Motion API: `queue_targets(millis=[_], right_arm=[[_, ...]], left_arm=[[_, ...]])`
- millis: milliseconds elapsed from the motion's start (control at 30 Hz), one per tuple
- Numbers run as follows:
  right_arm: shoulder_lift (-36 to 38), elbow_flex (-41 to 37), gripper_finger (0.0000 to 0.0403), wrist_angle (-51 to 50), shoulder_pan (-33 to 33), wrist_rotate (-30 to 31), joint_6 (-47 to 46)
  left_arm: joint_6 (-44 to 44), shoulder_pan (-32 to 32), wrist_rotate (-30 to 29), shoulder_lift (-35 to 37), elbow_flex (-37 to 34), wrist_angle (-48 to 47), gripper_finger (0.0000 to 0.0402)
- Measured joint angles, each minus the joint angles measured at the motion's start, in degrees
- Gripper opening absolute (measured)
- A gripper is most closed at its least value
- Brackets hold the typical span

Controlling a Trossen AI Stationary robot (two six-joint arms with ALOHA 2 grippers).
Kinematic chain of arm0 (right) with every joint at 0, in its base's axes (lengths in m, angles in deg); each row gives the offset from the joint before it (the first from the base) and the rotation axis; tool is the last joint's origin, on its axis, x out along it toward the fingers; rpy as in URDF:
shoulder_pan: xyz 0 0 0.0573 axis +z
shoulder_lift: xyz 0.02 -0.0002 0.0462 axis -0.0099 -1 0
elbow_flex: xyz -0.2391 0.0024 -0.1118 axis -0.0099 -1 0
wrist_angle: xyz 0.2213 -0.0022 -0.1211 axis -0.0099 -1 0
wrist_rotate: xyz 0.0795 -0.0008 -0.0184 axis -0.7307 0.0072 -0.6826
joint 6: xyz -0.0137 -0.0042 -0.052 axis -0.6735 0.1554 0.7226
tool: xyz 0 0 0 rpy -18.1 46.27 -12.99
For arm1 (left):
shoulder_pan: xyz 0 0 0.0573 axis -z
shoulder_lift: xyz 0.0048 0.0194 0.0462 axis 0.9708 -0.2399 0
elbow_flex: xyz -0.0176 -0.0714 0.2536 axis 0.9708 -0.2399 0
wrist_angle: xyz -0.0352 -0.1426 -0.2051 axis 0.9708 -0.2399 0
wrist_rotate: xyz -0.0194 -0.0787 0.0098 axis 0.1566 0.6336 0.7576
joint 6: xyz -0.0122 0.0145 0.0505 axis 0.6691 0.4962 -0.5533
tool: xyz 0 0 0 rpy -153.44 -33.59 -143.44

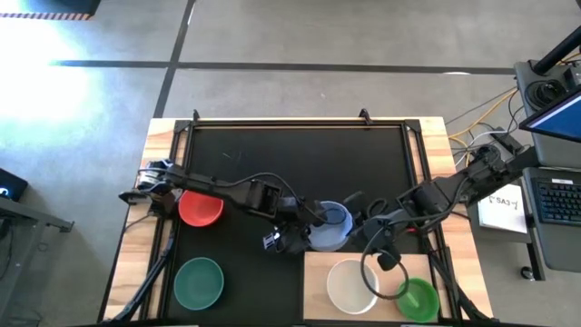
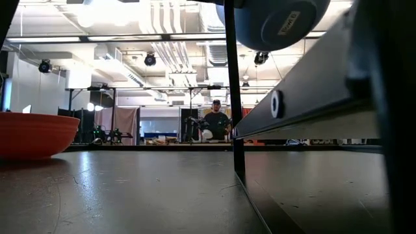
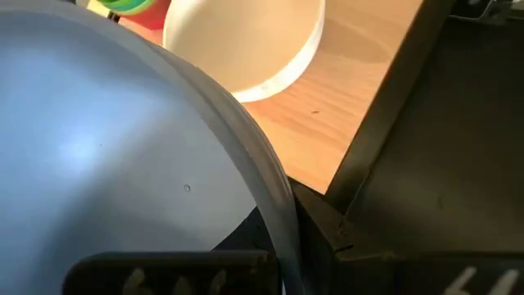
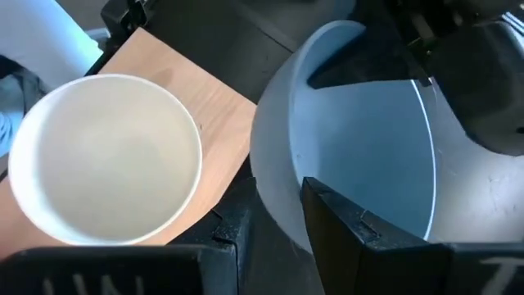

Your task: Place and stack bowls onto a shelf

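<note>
Black mat (image 1: 272, 154): left gripper (image 1: 304, 227) clamped on periwinkle bowl (image 1: 329, 227) rim, right gripper open around it. Handover step; next, carry onto shelf (image 1: 318, 272), nest in white bowl (image 1: 352, 283).

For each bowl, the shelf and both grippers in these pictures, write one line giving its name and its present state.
Periwinkle bowl: lifted, held by the left gripper beside the shelf.
White bowl: upright on the shelf, empty.
Light green bowl: on the shelf, topping a stack.
Red bowl: upright on the mat.
Teal-green bowl: upright on the mat.
Shelf: partly filled.
Left gripper: shut on the periwinkle bowl's rim.
Right gripper: open around its opposite rim.
</note>
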State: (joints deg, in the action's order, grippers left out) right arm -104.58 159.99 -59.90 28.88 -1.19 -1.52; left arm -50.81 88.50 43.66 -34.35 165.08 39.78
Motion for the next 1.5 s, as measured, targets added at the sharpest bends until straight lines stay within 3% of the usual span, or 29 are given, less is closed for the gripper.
queue_targets(millis=[600,833,1000,1167,1500], right_arm=[[-0.54,0.02,0.0086,0.81,-1.24,-3.39,1.16],[-0.82,0.03,0.0049,0.43,-1.53,-6.81,1.98],[-0.97,0.02,0.0015,0.05,-2.06,-11.68,2.27],[-1.35,0.00,0.0010,0.11,-2.37,-14.78,1.05],[-1.45,-0.03,0.0008,-2.25,-2.44,-14.19,-7.37]], left_arm=[[-3.12,0.94,-0.33,0.02,2.67,-0.39,0.0000],[-3.91,0.95,-0.26,-0.08,2.67,0.85,0.0005],[-4.17,0.91,-0.35,-0.31,2.67,2.45,0.0029],[-3.29,0.93,-0.62,-0.35,2.69,4.95,0.0062],[4.52,0.83,-7.34,-0.35,2.69,8.08,0.0149]])
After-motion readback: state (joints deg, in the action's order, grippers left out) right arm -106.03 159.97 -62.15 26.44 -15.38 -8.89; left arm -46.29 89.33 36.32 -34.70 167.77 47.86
